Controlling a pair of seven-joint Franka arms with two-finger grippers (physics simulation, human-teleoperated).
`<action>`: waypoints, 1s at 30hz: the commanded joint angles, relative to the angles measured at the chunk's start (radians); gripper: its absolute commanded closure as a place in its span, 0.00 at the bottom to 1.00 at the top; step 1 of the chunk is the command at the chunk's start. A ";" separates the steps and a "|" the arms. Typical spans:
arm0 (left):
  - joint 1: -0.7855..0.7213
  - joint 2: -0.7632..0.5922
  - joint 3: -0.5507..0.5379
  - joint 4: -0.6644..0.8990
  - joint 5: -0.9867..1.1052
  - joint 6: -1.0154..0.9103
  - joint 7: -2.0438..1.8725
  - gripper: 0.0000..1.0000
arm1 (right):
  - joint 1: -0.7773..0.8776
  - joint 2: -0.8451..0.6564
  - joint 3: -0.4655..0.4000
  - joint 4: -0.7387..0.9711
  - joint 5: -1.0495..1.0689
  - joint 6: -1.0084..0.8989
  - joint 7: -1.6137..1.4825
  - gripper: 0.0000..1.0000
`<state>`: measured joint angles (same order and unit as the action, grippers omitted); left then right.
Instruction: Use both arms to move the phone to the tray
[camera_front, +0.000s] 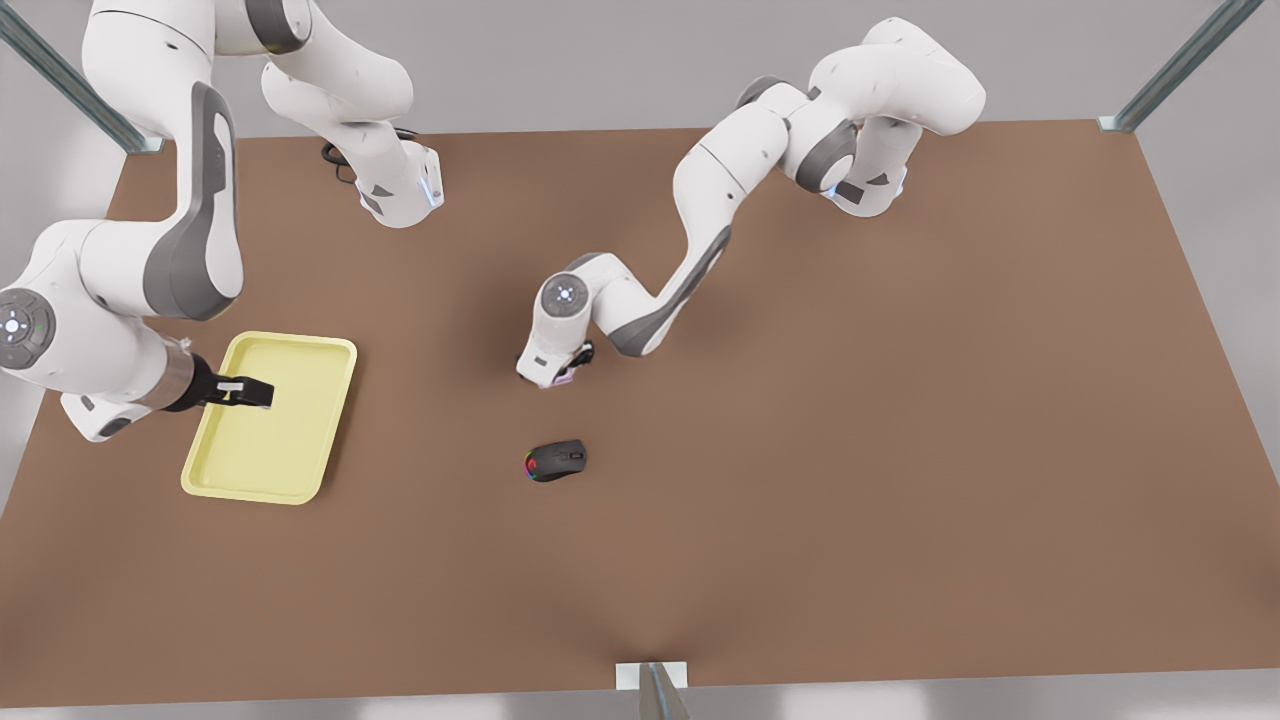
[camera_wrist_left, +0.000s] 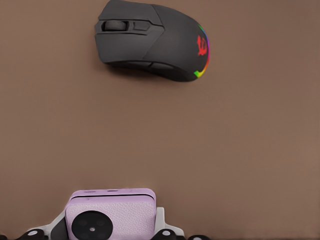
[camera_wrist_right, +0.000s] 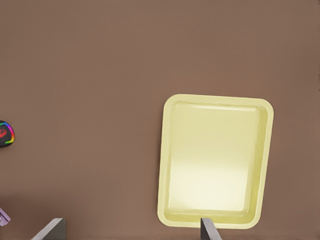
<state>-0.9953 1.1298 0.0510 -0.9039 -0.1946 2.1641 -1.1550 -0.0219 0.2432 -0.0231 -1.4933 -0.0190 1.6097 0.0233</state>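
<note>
The pale pink phone (camera_wrist_left: 112, 212), one black lens facing the camera, sits between the fingers of my left gripper (camera_wrist_left: 112, 234), which is shut on it. In the front view this gripper (camera_front: 556, 372) hangs low over the table's middle, and a sliver of the phone (camera_front: 567, 378) shows at its tip. The pale yellow tray (camera_front: 300, 420) lies at the front view's left. My right gripper (camera_front: 252, 393) hovers over the tray's left part. In the right wrist view its fingertips (camera_wrist_right: 51, 229) stand wide apart, open and holding nothing, above the tray (camera_wrist_right: 215, 160).
A black computer mouse (camera_front: 556, 461) with rainbow lights lies on the brown table just in front of the left gripper; the mouse (camera_wrist_left: 152, 42) is close to the phone. Metal frame posts (camera_front: 655, 690) stand at the table's edges.
</note>
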 joint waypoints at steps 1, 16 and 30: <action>-0.003 0.016 0.000 0.000 -0.002 0.013 0.061 0.25 | 0.000 -0.001 0.000 0.001 0.001 -0.002 -0.003 0.00; 0.037 -0.183 0.007 -0.012 0.009 -0.410 0.802 0.00 | 0.002 -0.001 0.000 0.004 0.001 -0.001 0.007 0.00; 0.828 -0.825 0.044 -0.566 0.003 -0.754 1.535 0.00 | 0.550 0.275 0.075 -0.031 0.051 0.262 0.593 0.00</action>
<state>-0.1659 0.3184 0.0944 -1.4361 -0.1912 1.3458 -0.3004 0.5233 0.5186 0.0523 -1.5143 0.0332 1.8073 0.1625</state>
